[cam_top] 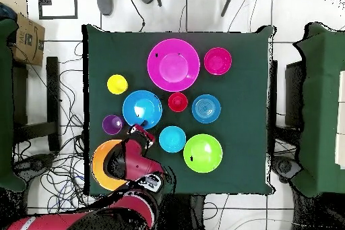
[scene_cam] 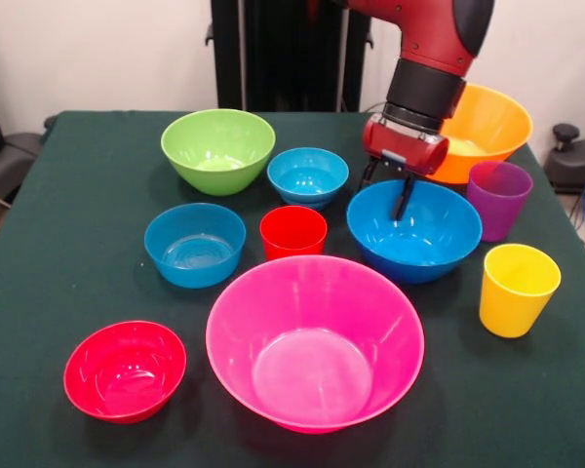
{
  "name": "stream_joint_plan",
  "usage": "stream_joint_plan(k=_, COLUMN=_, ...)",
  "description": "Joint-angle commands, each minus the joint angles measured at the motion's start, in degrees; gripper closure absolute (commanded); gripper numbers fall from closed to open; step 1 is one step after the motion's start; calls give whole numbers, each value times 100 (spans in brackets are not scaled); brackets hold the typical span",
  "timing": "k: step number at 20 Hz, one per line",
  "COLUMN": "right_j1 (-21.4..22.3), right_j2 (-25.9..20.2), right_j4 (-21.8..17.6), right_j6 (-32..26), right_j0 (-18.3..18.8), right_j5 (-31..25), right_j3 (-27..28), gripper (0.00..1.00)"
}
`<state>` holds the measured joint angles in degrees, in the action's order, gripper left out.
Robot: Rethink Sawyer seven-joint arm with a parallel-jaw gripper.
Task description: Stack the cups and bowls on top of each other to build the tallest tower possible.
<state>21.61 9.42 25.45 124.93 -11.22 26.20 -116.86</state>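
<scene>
My gripper (scene_cam: 386, 188) is open and empty; its fingers hang at the far rim of the right blue bowl (scene_cam: 414, 232), one over the inside and one outside. From above, the gripper (cam_top: 139, 131) sits at that bowl's (cam_top: 142, 109) edge. The orange bowl (scene_cam: 487, 125) lies behind the arm, partly hidden. The purple cup (scene_cam: 498, 198), yellow cup (scene_cam: 518, 289) and red cup (scene_cam: 292, 232) stand upright and apart. The pink bowl (scene_cam: 315, 341), red bowl (scene_cam: 125, 370), left blue bowl (scene_cam: 195, 244), light-blue bowl (scene_cam: 307, 175) and green bowl (scene_cam: 217, 148) each sit alone on the cloth. No stack shows.
The table (scene_cam: 68, 224) has a dark green cloth. My arm (cam_top: 128, 166) reaches over the orange bowl (cam_top: 102, 166) in the overhead view. A cardboard box (cam_top: 27, 38) and chairs stand beside the table.
</scene>
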Motion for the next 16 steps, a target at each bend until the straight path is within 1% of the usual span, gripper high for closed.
stream_joint_plan(k=1, right_j1=76, right_j2=-525, right_j4=226, right_j6=714, right_j0=-8, right_j5=-894, right_j3=520, gripper=0)
stream_joint_plan(k=3, right_j1=139, right_j2=-520, right_j4=220, right_j6=657, right_j0=14, right_j5=-1037, right_j3=547, gripper=0)
stream_joint_plan(k=6, right_j1=156, right_j2=-529, right_j4=216, right_j6=650, right_j0=30, right_j5=-1093, right_j3=557, gripper=0)
stream_joint_plan(k=8, right_j1=124, right_j2=-434, right_j4=250, right_j6=567, right_j0=-51, right_j5=-1139, right_j3=596, gripper=0)
stream_joint_plan(k=9, right_j1=139, right_j2=-597, right_j4=108, right_j6=699, right_j0=100, right_j5=-1043, right_j3=551, gripper=0)
stream_joint_plan(k=11, right_j1=102, right_j2=-464, right_j4=86, right_j6=619, right_j0=15, right_j5=-905, right_j3=637, gripper=0)
stream_joint_plan(k=16, right_j1=164, right_j2=-440, right_j4=76, right_j6=626, right_j0=21, right_j5=-1016, right_j3=640, gripper=0)
